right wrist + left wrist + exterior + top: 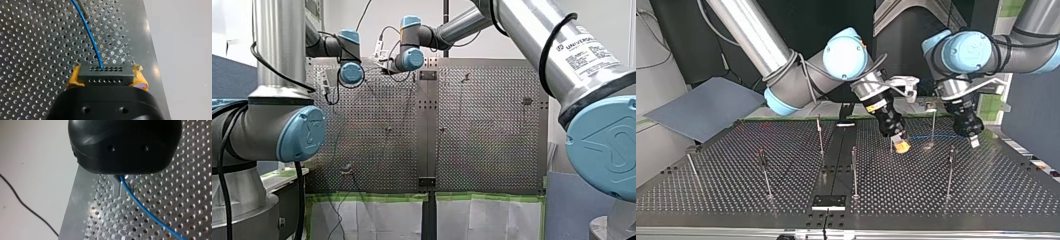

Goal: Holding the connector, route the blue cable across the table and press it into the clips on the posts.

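While my right gripper is clamped on the connector, with yellow pads squeezing both its ends, the cable leaves the connector's far face and runs off over the counter. My left gripper pinches the cable further along. In the left wrist view the blue line comes out from right under its black body, and the fingertips are mostly hidden.

In the top view both grippers sit high over the counter's far right part, near each other. The cable is strung short between them and passes just beside one post. Can't tell if it sits in that post's clip.

Progress, as a judgement: early. Connector held and cable in both grippers, but the other posts across the middle and left stand bare, no blue on them. Left to do: carry the cable across and press it in clip by clip.

Writing: "UNIVERSAL" on my right arm in the front view; the sticker's small print below it is unreadable. No other labels legible.
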Motion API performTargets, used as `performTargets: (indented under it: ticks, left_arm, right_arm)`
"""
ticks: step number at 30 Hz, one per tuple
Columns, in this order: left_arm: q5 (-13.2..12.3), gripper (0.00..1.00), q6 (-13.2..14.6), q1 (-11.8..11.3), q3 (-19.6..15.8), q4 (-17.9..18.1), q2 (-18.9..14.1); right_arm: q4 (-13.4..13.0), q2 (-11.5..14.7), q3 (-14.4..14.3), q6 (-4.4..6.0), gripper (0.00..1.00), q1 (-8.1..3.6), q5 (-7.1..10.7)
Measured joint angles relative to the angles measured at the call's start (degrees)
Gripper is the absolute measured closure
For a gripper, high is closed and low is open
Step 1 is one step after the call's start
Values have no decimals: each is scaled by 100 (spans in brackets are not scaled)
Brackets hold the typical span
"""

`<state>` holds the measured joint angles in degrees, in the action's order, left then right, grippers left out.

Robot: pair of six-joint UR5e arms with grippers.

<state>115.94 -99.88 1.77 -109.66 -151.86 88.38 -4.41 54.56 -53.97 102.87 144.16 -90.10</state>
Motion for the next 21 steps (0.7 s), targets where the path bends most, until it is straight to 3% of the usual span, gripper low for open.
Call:
performTargets:
  ticks: [10, 21]
  left_arm:
    - [-358, 100, -35, -177, 41, 129, 17]
    - [-634, 100, -107, -335, 109, 255, 158]
  right_arm:
    - [38, -399, 282, 17, 100, 52, 15]
    - [88, -523, 606, 117, 100, 13, 44]
